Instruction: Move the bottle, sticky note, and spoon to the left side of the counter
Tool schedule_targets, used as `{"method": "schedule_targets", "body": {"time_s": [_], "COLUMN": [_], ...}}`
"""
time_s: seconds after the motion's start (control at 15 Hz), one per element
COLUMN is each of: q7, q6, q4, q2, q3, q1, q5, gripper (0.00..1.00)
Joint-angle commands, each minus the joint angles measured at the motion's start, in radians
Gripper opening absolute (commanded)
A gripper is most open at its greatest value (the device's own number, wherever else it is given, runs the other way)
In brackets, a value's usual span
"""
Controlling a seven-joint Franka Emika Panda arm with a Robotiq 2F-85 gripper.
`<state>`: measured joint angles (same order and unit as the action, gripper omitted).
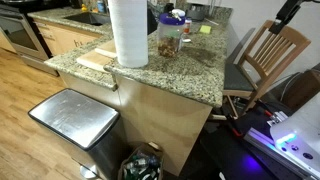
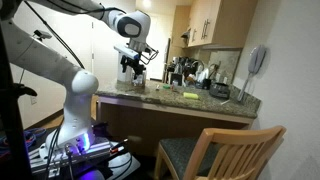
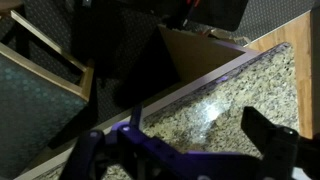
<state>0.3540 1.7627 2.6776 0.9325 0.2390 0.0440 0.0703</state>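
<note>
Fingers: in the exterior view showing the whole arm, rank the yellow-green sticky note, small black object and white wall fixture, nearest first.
1. pale yellow-green square sticky note, midway along the granite counter
2. small black object, toward the far end
3. white oval wall fixture, past that end

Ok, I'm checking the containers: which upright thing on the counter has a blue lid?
The clear jar, standing beside the paper towel roll. The roll is taller, all white and has no lid.
</note>
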Motion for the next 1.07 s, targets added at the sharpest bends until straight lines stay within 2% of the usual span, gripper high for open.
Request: {"method": "schedule_targets", "body": {"time_s": [0.0,0.13,0.2,0.53,0.6,0.73,0.8,1.0], "q7": [0.008,-0.019,0.021,0.003,-0.004,0.013,0.001,0.002], "q6": [-0.002,0.160,0.208,0.537,0.570,0.502,0.539,0.532], "q4": [-0.002,0.007,-0.016,-0.104,-0.127,-0.173,-0.111,-0.155], "q2": [-0.003,-0.088,-0.138,-0.374,-0.410,-0.429,-0.384,-0.424], "q3": [-0.010,-0.011,0.024,-0.003,-0.006,-0.001,-0.020,-0.023], "q1": [-0.012,0.007,0.014,0.055,0.062,0.072,0.047,0.053], "q5": [0.008,0.052,0.060,0.119,0.131,0.147,0.134,0.142], "gripper": [1.00,1.00,1.00,1.00,1.00,1.00,1.00,1.00]}}
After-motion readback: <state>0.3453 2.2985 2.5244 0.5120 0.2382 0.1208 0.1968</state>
